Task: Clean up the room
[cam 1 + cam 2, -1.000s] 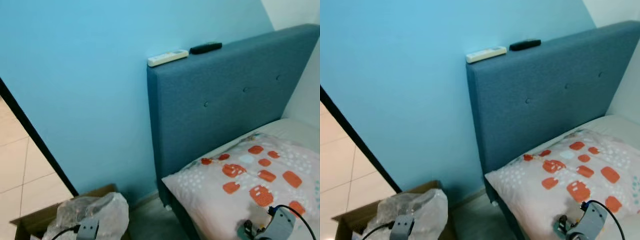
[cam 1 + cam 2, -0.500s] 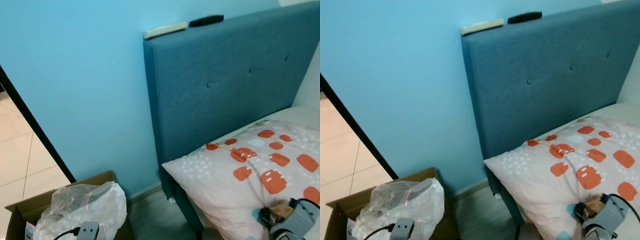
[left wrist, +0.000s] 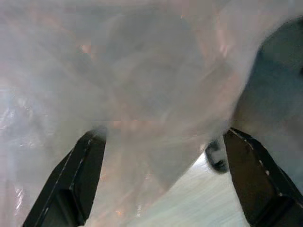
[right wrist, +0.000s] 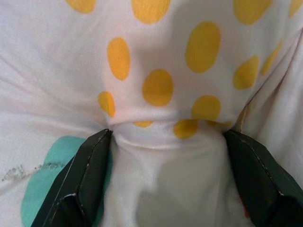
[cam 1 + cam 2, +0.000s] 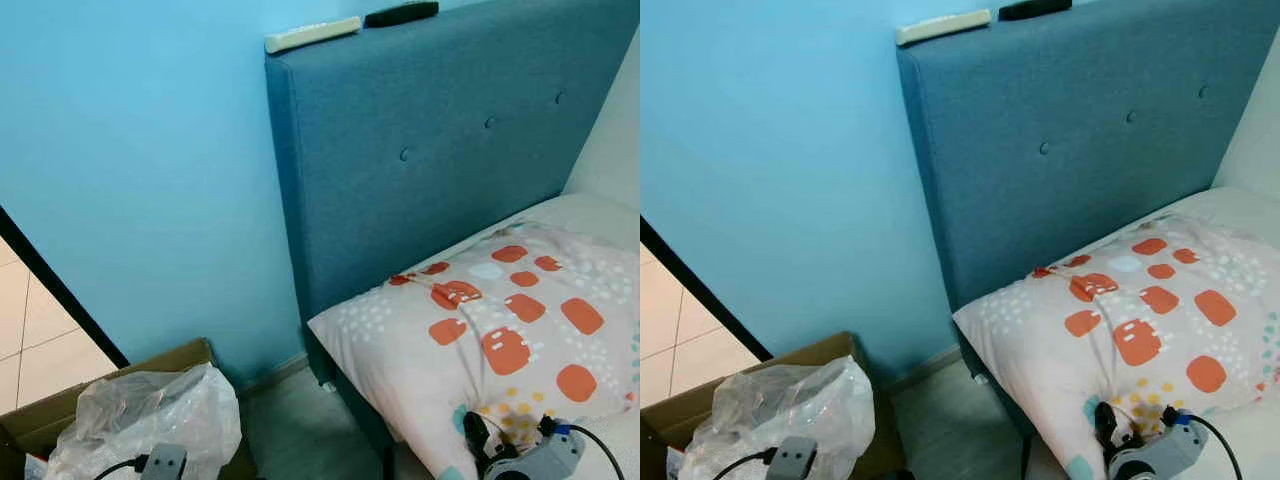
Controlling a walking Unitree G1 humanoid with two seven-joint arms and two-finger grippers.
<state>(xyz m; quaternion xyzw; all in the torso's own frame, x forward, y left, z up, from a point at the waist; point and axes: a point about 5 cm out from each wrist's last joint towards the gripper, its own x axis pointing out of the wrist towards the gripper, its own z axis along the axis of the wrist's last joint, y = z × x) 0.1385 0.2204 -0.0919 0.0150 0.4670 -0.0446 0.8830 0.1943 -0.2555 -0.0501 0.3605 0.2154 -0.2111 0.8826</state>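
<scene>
Since the earlier frames the right gripper point(image 4: 163, 142) has come further onto the pillow point(image 5: 480, 330), and its black fingers point(image 4: 85, 179) now press into the fabric at the pillow's near edge, spread wide with a raised fold of cloth between them. That pillow is soft and white, printed with orange squares, yellow ovals and teal patches, and lies at the head of the bed, its corner hanging over the side. Behind it stands a tall padded headboard point(image 5: 440, 130) in dark blue woven fabric with sunken buttons. On its flat top edge rest a long white remote point(image 5: 312, 34) and, just beside it, a black remote point(image 5: 401, 13). A smooth light blue wall point(image 5: 140, 170) stands behind. On the floor beside the bed, an open brown cardboard box point(image 5: 60, 400) holds a crumpled clear plastic bag point(image 5: 140, 420). The left gripper point(image 3: 161, 165) hangs over the bag, its fingers point(image 3: 78, 179) spread apart with filmy plastic bulging between them.
</scene>
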